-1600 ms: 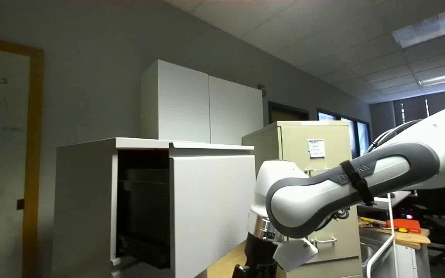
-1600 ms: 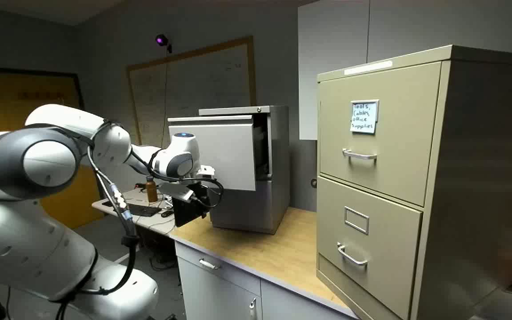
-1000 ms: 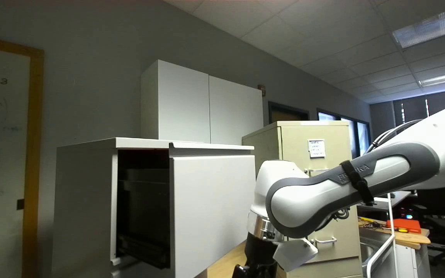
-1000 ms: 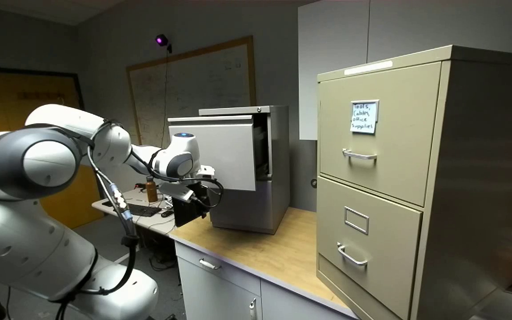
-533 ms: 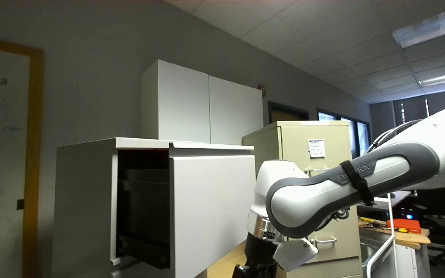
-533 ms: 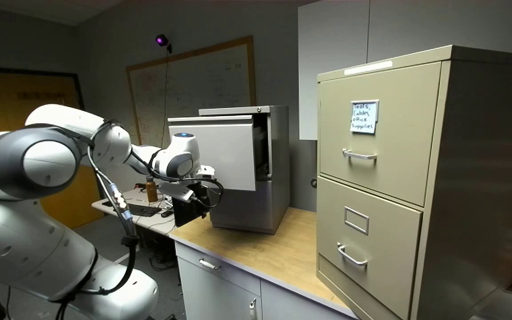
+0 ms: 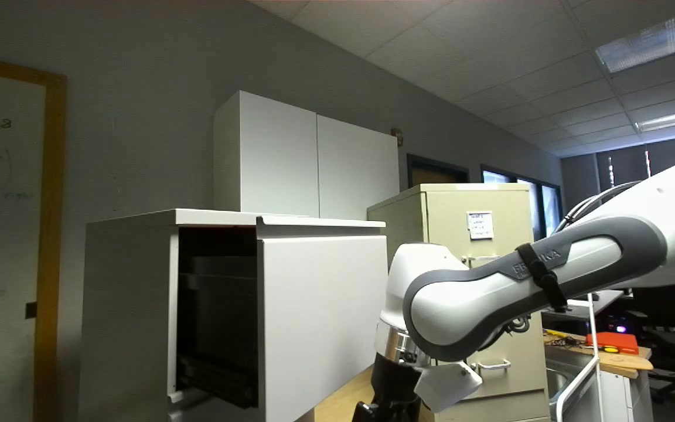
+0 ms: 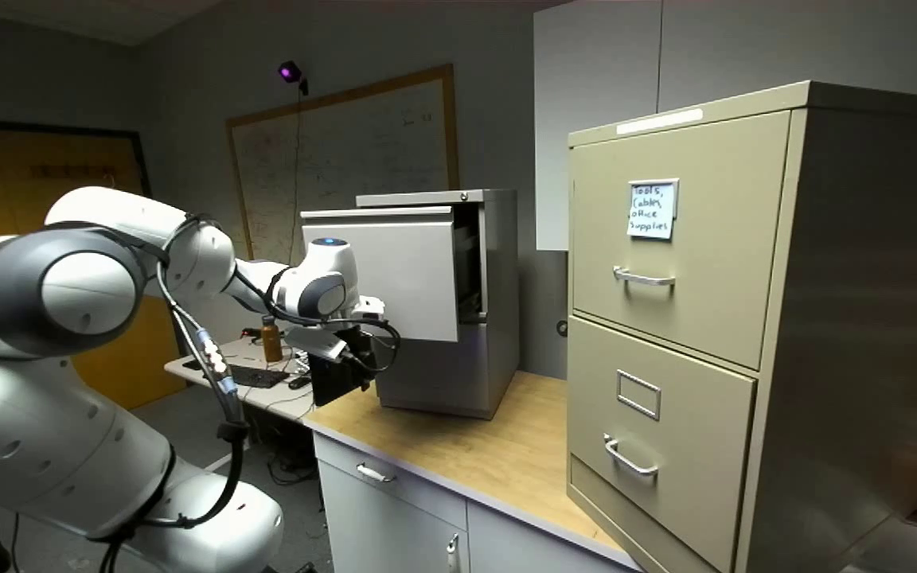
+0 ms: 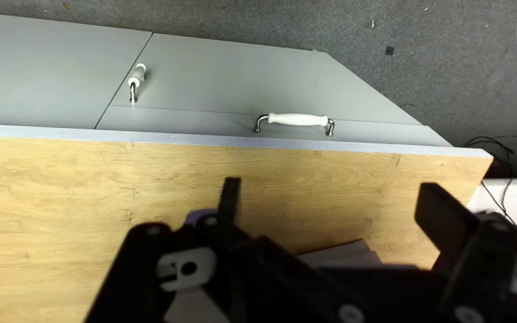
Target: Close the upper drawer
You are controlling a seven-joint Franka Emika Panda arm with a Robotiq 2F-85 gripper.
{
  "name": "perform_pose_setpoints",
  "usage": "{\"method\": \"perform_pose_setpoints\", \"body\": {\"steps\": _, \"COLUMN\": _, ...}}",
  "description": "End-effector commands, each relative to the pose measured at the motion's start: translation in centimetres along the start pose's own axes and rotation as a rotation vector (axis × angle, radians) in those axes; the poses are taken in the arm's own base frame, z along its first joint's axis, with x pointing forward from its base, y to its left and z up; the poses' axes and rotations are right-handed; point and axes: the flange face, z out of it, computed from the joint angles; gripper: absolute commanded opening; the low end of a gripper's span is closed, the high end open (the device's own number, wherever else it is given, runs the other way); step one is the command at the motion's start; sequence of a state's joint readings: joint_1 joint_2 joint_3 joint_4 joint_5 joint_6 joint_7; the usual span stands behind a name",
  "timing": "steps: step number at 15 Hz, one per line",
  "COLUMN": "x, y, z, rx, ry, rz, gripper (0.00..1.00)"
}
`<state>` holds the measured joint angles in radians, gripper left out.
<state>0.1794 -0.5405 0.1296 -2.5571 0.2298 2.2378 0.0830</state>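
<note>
The upper drawer (image 7: 323, 316) of the pale grey-white cabinet is pulled out. Its tall flat front also shows in an exterior view (image 8: 411, 274), partly behind my arm. The dark inside (image 7: 217, 316) shows between the front and the cabinet body (image 7: 126, 310). The shorter drawer front (image 8: 435, 370) below sits flush. My gripper (image 9: 330, 197) points down over the wooden top, its fingers wide apart with nothing between them. In the exterior views it is low in front of the drawer; whether the wrist touches the drawer front I cannot tell.
The cabinet stands on a wooden counter (image 8: 522, 422) with white handles below its front edge. A beige filing cabinet (image 8: 673, 318) stands beside it. A desk (image 8: 291, 406) with a brown bottle (image 8: 271, 341) and a keyboard (image 8: 255, 376) is behind the arm.
</note>
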Motion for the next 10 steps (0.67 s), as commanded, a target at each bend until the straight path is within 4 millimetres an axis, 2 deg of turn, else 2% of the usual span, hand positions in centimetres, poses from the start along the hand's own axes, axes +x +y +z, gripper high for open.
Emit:
{"method": "perform_pose_setpoints", "body": {"steps": 1, "x": 0.3, "y": -0.1, "z": -0.1, "rx": -0.001, "ry": -0.010, "rz": 0.002, "gripper": 1.00}}
{"method": "perform_pose_setpoints", "body": {"steps": 5, "x": 0.6, "y": 0.3, "z": -1.0, "rx": 0.007, "ry": -0.003, "rz": 0.007, "gripper": 1.00}}
{"method": "perform_pose_setpoints", "body": {"steps": 10, "x": 0.7, "y": 2.0, "z": -3.9, "rx": 0.004, "ry": 0.060, "rz": 0.044, "gripper": 1.00}}
